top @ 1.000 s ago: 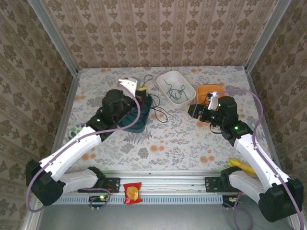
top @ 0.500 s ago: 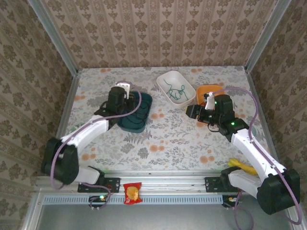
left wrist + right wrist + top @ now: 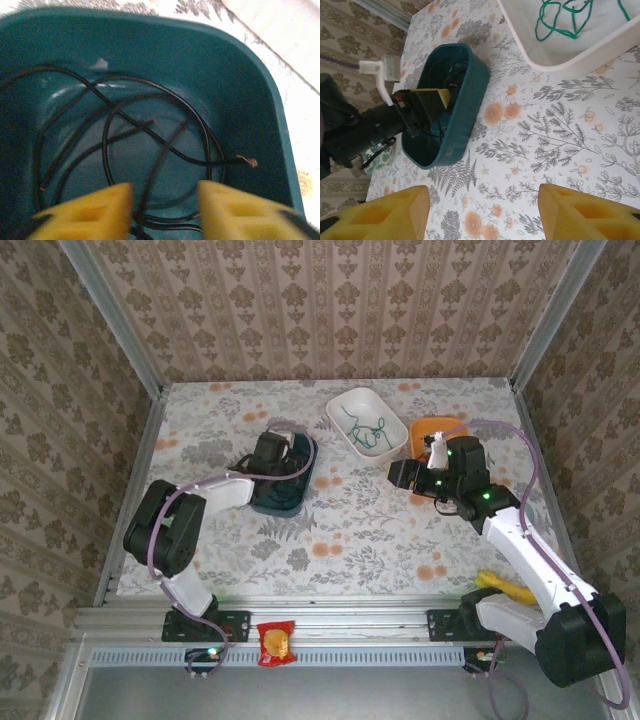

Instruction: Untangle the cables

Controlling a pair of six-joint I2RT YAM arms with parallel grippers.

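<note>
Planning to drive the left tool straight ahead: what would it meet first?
Probably the black cable coiled in the teal bin: its loops lie right ahead of the open left tool, with the bin floor just behind. Depth is unclear.

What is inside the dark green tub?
Loose black cables lie coiled in the tub, with the left gripper open over them. Its fingers cover the nearest loops.

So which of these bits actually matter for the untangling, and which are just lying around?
For the job:
black cables in the teal bin
green cable in the white bin

Just lying about:
red snack packet
yellow object, near right corner
</note>
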